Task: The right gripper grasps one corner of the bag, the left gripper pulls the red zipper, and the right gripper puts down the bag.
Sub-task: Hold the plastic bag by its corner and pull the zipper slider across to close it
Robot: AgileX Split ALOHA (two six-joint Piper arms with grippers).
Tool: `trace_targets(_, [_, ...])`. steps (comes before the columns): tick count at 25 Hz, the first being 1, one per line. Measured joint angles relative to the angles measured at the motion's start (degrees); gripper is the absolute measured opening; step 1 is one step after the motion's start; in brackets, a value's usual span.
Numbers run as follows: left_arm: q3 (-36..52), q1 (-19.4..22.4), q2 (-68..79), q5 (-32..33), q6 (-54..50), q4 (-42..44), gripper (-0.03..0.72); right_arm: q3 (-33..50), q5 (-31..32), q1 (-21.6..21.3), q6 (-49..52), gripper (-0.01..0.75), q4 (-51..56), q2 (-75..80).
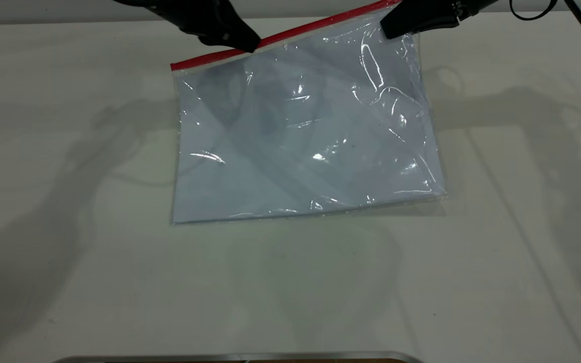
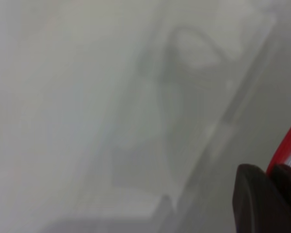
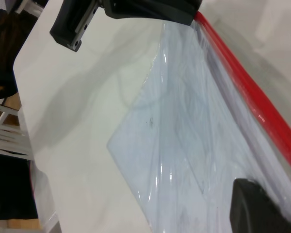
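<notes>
The bag (image 1: 305, 136) lies on the table (image 1: 68, 252) with its near edge flat and its far, zippered edge lifted, the raised side rumpled toward the right. The right gripper (image 1: 389, 27) is clenched on the corner (image 1: 396, 15) where the zipper (image 1: 290, 35) ends, holding that end highest. The left gripper (image 1: 251, 46) is closed on the zipper part way along the strip; the slider itself is hidden under its jaws, so whether it holds the tab or only the strip cannot be told. In the right wrist view the left gripper (image 3: 184, 19) sits against the red strip (image 3: 242, 92) farther off. Judged risks: if the left grip is on bare strip, a pull along the edge would slide off without moving the slider. If the right hold is shallow on slick plastic, the pull could drag the corner out of its jaws and the bag would drop slack. A pull off the line of the zipper would twist the bag and jam the slider. The free end of the strip near the table is unsupported and could fold under as tension rises.
</notes>
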Motion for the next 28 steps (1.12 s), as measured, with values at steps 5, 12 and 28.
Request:
trace_targets(5, [0.0, 1.8, 0.0, -0.1, -0.5, 0.3, 0.063, -2.4, 0.4, -0.5, 0.0, 0.033, -0.3, 0.0])
trace_targets(12, [0.0, 3.9, 0.0, 0.0, -6.3, 7.1, 0.065, -4.0, 0.7, -1.4, 0.0, 0.033, -0.6, 0.0])
trace_targets(28, [0.0, 5.7, 0.0, 1.7, -14.0, 12.7, 0.121, -4.1, 1.1, -2.4, 0.1, 0.040, -1.1, 0.0])
